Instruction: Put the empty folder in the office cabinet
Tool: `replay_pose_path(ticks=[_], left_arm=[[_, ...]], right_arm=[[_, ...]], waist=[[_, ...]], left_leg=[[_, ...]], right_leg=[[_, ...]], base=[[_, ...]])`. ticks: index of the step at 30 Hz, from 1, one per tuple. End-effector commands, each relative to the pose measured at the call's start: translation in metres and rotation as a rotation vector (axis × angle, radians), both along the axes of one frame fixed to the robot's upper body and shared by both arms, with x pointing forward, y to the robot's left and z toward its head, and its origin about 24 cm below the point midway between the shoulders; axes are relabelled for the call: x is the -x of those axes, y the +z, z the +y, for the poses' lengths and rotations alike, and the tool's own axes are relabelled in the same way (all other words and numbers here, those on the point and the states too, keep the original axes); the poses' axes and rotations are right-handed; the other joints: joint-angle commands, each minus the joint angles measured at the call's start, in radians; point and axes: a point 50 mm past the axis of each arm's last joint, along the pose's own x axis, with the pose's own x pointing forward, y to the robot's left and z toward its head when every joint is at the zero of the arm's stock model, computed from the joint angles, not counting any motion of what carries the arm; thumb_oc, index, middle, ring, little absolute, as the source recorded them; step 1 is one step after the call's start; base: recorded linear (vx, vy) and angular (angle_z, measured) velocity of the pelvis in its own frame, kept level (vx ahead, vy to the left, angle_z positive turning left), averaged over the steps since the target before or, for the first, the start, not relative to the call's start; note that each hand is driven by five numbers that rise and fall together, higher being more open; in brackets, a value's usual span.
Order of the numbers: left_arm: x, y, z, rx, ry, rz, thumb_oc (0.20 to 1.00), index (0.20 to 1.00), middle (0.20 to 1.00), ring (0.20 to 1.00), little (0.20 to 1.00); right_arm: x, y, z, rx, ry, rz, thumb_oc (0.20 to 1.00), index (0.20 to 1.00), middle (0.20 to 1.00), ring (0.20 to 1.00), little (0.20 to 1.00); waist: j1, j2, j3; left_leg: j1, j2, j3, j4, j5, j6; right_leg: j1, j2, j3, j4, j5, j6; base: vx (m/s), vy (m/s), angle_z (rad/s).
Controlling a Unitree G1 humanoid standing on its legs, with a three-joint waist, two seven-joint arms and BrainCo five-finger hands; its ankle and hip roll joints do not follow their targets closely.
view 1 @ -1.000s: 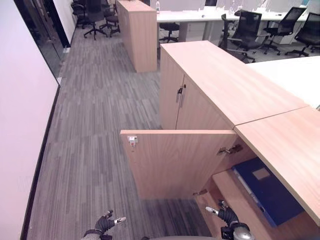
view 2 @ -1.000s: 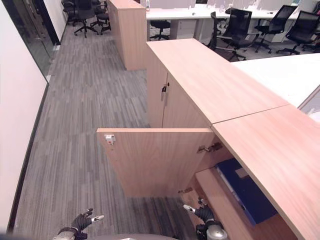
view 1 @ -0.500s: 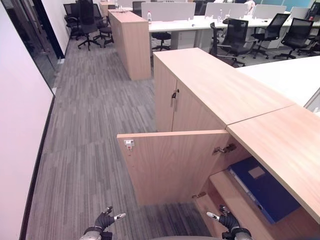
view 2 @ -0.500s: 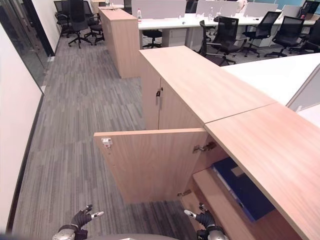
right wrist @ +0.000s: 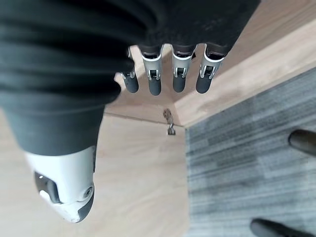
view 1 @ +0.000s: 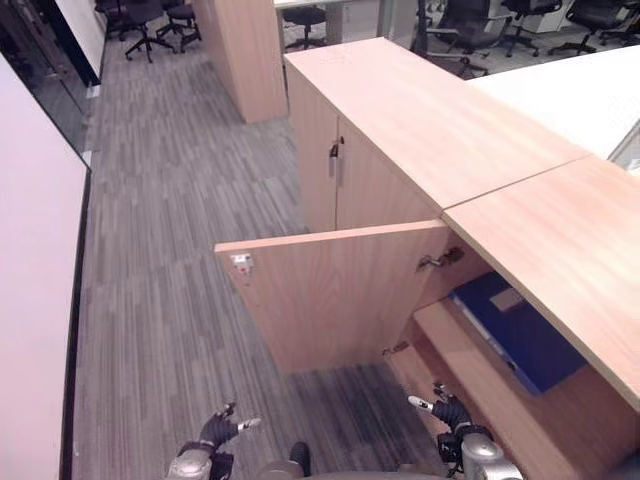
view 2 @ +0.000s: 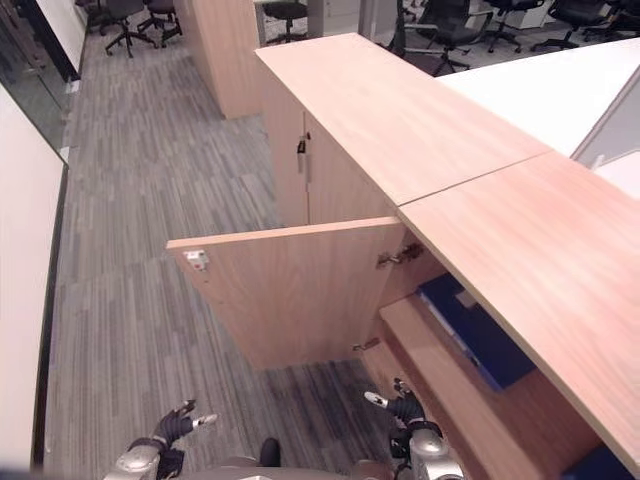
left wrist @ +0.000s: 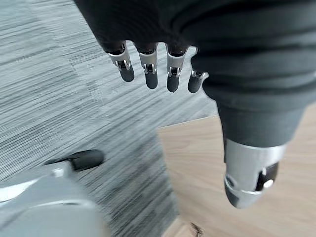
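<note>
A blue folder (view 1: 515, 335) lies flat on the shelf (view 1: 480, 385) inside the low wooden cabinet (view 1: 560, 230), under its top. The cabinet door (view 1: 330, 295) stands swung wide out over the carpet. My right hand (view 1: 446, 410) hangs low in front of the shelf's near end, fingers (right wrist: 178, 74) straight, holding nothing. My left hand (view 1: 222, 432) hangs low over the carpet, left of the door, fingers (left wrist: 148, 66) straight and empty. Both hands are apart from the folder.
A closed cabinet (view 1: 400, 120) with a dark handle (view 1: 333, 152) adjoins behind the open one. Grey striped carpet (view 1: 170, 270) runs along a white wall (view 1: 35, 300) on the left. Office chairs (view 1: 150, 15) and another wooden cabinet (view 1: 245, 50) stand far back.
The whole picture has shifted, so the camera has moved and tilted down; the far desks have slid partly out of sight. Both hands stay low with straight fingers. The folder has not moved.
</note>
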Motion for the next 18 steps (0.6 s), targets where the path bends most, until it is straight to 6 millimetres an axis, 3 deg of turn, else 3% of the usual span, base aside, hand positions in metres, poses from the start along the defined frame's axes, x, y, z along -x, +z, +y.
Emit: replay_pose_path(ticks=[1,8,15,18], left_arm=[[-0.018,0.008,0.008,-0.018,0.009,-0.069,1.000,1.000,1.000,1.000,1.000],[-0.017,0.005,0.001,0.012,0.037,-0.068,1.000,1.000,1.000,1.000,1.000],[-0.020,0.005,-0.004,0.027,0.037,-0.084,1.000,1.000,1.000,1.000,1.000],[-0.015,0.004,-0.004,0.031,0.040,-0.071,1.000,1.000,1.000,1.000,1.000]], right_arm=[[-0.007,0.008,0.001,-0.022,0.002,-0.074,1.000,1.000,1.000,1.000,1.000],[-0.001,0.010,-0.019,0.017,-0.042,-0.072,1.000,1.000,1.000,1.000,1.000],[-0.005,0.013,-0.031,0.050,-0.034,-0.059,1.000,1.000,1.000,1.000,1.000],[0.000,0.010,-0.030,0.049,-0.024,-0.035,1.000,1.000,1.000,1.000,1.000]], waist=[[0.005,-0.037,-0.025],[-0.006,-0.003,0.000],[-0.011,-0.021,0.036],[-0.026,-0.001,-0.007]], left_leg=[[-0.061,-0.057,-0.029,0.058,-0.043,-0.014],[-0.096,-0.026,-0.064,0.081,0.005,-0.065],[-0.120,-0.020,-0.158,0.243,-0.072,-0.103],[-0.032,0.011,-0.182,0.142,-0.099,-0.092]], right_leg=[[0.087,-0.028,0.015,-0.094,0.043,0.070],[0.145,-0.004,0.004,-0.205,0.057,0.044],[0.110,-0.037,0.019,-0.181,0.078,0.037],[0.089,-0.019,0.030,-0.159,0.071,0.042]], base=[[-0.07,-0.133,-0.13],[-0.11,-0.112,0.00],[-0.10,0.001,-0.03],[0.08,0.065,-0.24]])
